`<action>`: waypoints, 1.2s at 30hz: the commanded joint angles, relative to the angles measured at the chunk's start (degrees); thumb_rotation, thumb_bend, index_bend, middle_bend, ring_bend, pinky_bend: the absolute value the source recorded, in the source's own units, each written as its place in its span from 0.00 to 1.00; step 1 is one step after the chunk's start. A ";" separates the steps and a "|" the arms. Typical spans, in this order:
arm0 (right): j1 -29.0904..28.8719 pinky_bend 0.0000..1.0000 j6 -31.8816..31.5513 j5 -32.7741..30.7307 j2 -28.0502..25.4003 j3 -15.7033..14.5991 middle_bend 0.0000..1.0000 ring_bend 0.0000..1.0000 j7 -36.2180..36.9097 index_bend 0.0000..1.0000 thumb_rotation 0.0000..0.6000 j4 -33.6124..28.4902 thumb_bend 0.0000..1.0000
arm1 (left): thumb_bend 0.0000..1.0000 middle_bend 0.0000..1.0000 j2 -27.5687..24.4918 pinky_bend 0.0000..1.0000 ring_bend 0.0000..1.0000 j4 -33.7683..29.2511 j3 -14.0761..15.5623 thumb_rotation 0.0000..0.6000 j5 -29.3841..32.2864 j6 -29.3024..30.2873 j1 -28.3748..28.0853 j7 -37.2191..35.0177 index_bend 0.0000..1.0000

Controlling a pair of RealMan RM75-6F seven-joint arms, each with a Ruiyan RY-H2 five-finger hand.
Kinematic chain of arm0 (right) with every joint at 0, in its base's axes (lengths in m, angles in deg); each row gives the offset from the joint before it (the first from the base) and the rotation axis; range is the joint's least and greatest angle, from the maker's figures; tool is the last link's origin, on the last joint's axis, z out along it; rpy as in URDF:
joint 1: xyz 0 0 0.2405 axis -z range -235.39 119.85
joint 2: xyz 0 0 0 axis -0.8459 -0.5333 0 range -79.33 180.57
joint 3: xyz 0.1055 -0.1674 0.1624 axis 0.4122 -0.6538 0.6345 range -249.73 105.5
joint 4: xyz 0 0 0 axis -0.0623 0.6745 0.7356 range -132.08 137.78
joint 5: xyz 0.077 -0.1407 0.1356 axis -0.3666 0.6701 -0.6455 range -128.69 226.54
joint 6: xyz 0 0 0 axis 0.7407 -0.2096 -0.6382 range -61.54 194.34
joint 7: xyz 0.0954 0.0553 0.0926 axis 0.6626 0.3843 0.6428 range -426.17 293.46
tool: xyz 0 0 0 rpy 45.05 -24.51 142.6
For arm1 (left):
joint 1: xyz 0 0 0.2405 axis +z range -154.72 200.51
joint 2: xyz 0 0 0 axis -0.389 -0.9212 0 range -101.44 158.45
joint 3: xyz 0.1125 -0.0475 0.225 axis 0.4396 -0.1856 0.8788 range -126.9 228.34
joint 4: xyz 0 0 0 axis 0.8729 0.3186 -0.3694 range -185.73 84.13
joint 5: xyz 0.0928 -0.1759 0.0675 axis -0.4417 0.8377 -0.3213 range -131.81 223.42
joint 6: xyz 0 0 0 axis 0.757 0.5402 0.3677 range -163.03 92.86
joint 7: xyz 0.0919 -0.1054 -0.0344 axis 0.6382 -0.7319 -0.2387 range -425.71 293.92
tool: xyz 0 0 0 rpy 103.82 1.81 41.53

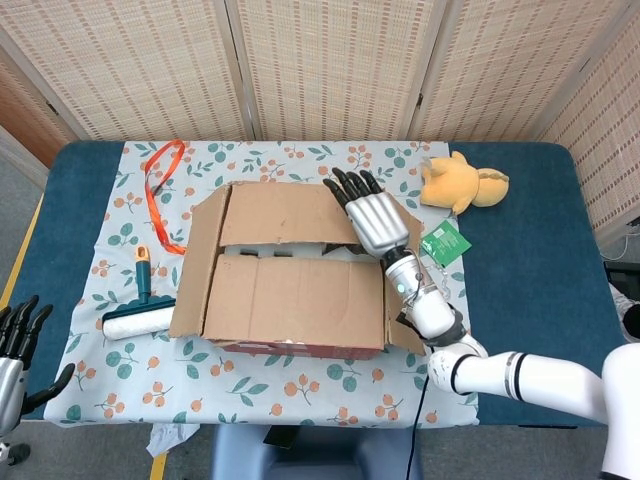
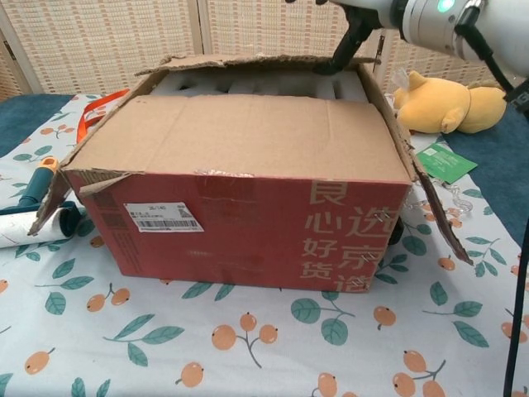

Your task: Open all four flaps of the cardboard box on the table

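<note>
The left hand [image 1: 18,335] is cut off by the head view's edge, and the right hand's [image 1: 372,218] fingertips are visible above the raised far flap [image 1: 275,213].

The red-sided cardboard box [image 2: 240,223] sits mid-table, far flap [image 2: 264,62] raised, near flap [image 2: 235,136] flat, side flaps splayed.

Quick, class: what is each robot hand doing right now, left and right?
Left hand: open, holding nothing, off the table's near left corner.
Right hand: lifting the box's far flap; grip not visible.
</note>
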 commanded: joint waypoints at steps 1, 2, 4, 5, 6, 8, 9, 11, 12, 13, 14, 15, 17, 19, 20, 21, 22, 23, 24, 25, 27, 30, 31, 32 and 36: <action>-0.01 0.00 -0.83 0.16 -1.62 1.22 0.00 0.00 0.28 0.00 1.00 -1.57 0.37 | 0.33 0.00 -0.04 0.00 0.00 -0.14 -0.14 1.00 0.38 -0.12 0.00 -0.06 0.00; -0.10 0.00 -1.30 0.20 -2.21 1.76 0.00 0.00 0.22 0.00 1.00 -1.99 0.37 | 0.33 0.00 -0.03 0.00 0.00 -0.18 -0.30 1.00 0.64 -0.18 -0.04 -0.18 0.00; -0.16 0.00 -1.77 0.36 -2.85 2.57 0.00 0.00 0.76 0.00 1.00 -2.49 0.37 | 0.33 0.00 0.01 0.00 0.00 -0.04 -0.43 1.00 0.81 -0.37 -0.16 -0.48 0.00; -0.20 0.00 -1.86 0.48 -3.23 3.06 0.00 0.00 1.33 0.00 1.00 -2.64 0.37 | 0.33 0.00 0.09 0.00 0.00 0.11 -0.57 1.00 1.01 -0.50 -0.26 -0.62 0.00; -0.25 0.00 -1.83 0.53 -3.57 3.38 0.00 0.00 1.66 0.00 1.00 -2.73 0.37 | 0.33 0.00 0.17 0.00 0.00 0.23 -0.72 1.00 1.26 -0.67 -0.35 -0.72 0.00; -0.51 0.00 -1.87 0.46 -4.37 4.14 0.00 0.00 1.97 0.00 1.00 -2.71 0.37 | 0.33 0.00 0.22 0.00 0.00 0.38 -0.86 1.00 1.65 -1.14 -0.55 -0.95 0.00; -0.71 0.00 -1.92 0.37 -4.68 4.50 0.00 0.00 1.95 0.00 1.00 -2.57 0.37 | 0.33 0.00 0.21 0.00 0.00 0.42 -0.94 1.00 1.88 -1.32 -0.62 -1.09 0.00; -1.38 0.00 -1.97 0.07 -5.14 5.38 0.00 0.00 1.84 0.00 1.00 -1.82 0.37 | 0.33 0.00 -0.01 0.00 0.00 0.47 -0.90 1.00 2.26 -1.95 -0.76 -1.65 0.00; -1.75 0.00 -1.96 0.08 -5.17 5.65 0.00 0.00 1.73 0.00 1.00 -1.11 0.37 | 0.33 0.00 -0.17 0.00 0.00 0.38 -0.78 1.00 2.34 -2.28 -0.82 -2.24 0.00; -2.33 0.00 -1.88 0.17 -5.04 5.97 0.00 0.00 1.63 0.00 1.00 0.30 0.37 | 0.33 0.00 -0.50 0.00 0.00 0.26 -0.69 1.00 2.59 -2.78 -0.93 -3.25 0.00; -2.76 0.00 -1.70 0.13 -4.82 6.22 0.00 0.00 1.74 0.00 1.00 1.47 0.37 | 0.33 0.00 -0.69 0.00 0.00 0.33 -0.75 1.00 2.93 -3.14 -1.02 -3.61 0.00; -3.16 0.00 -1.38 0.05 -4.55 6.42 0.00 0.00 1.99 0.00 1.00 2.60 0.37 | 0.33 0.00 -0.81 0.00 0.00 0.44 -0.84 1.00 3.26 -3.47 -1.13 -3.69 0.00; -4.33 0.00 0.09 -0.89 -3.73 6.97 0.00 0.00 2.72 0.00 1.00 5.97 0.37 | 0.33 0.00 -0.83 0.00 0.00 0.67 -1.15 1.00 4.21 -4.15 -1.31 -3.71 0.00; -5.55 0.00 2.01 -2.12 -2.83 7.20 0.00 0.00 3.10 0.00 1.00 9.39 0.37 | 0.33 0.00 -0.84 0.00 0.00 0.81 -1.32 1.00 4.81 -4.64 -1.43 -3.83 0.00; -6.49 0.00 3.36 -2.73 -2.00 7.14 0.00 0.00 3.17 0.00 1.00 12.22 0.37 | 0.33 0.00 -0.86 0.00 0.00 0.94 -1.45 1.00 5.21 -4.94 -1.51 -3.95 0.00; -7.21 0.00 4.41 -3.10 -1.25 7.01 0.00 0.00 3.21 0.00 1.00 14.59 0.37 | 0.33 0.00 -0.88 0.00 0.00 1.03 -1.58 1.00 5.57 -5.17 -1.57 -4.19 0.00; -8.17 0.00 5.74 -3.56 -0.07 6.89 0.00 0.00 3.45 0.00 1.00 17.95 0.37 | 0.33 0.00 -0.89 0.00 0.00 1.18 -1.80 1.00 6.15 -5.46 -1.64 -4.52 0.00; -8.87 0.00 6.73 -3.82 0.93 6.87 0.00 0.00 3.87 0.00 1.00 20.55 0.37 | 0.33 0.00 -0.91 0.00 0.00 1.31 -1.96 1.00 6.66 -5.74 -1.67 -4.67 0.00; -9.53 0.00 7.75 -4.08 1.94 6.92 0.00 0.00 4.46 0.00 1.00 23.13 0.37 | 0.33 0.00 -0.94 0.00 0.00 1.46 -2.10 1.00 7.16 -6.06 -1.72 -4.71 0.00; -10.35 0.00 9.03 -4.34 3.27 7.08 0.00 0.00 5.47 0.00 1.00 26.42 0.37 | 0.33 0.00 -0.99 0.00 0.00 1.62 -2.26 1.00 7.72 -6.41 -1.76 -4.71 0.00; -11.39 0.00 10.84 -4.23 5.11 7.32 0.00 0.00 7.36 0.00 1.00 30.97 0.37 | 0.33 0.00 -0.98 0.00 0.00 1.78 -2.48 1.00 8.41 -6.72 -1.77 -4.68 0.00; -12.68 0.00 13.11 -2.72 7.89 6.97 0.00 0.00 10.15 0.00 1.00 37.80 0.37 | 0.33 0.00 -0.88 0.00 0.00 1.96 -2.57 1.00 8.95 -6.78 -1.59 -4.46 0.00; -12.99 0.00 13.74 -2.02 8.66 6.66 0.00 0.00 10.87 0.00 1.00 39.64 0.37 | 0.33 0.00 -0.87 0.00 0.00 1.98 -2.55 1.00 9.00 -6.82 -1.57 -4.38 0.00; -13.32 0.00 14.50 -1.14 9.68 6.29 0.00 0.00 11.88 0.00 1.00 41.71 0.37 | 0.33 0.00 -0.92 0.00 0.00 1.91 -2.50 1.00 8.96 -6.83 -1.54 -4.37 0.00; -13.84 0.00 15.40 1.72 11.64 5.69 0.00 0.00 15.25 0.00 1.00 44.91 0.37 | 0.33 0.00 -0.79 0.00 0.00 2.06 -2.54 1.00 8.33 -6.27 -1.54 -4.28 0.00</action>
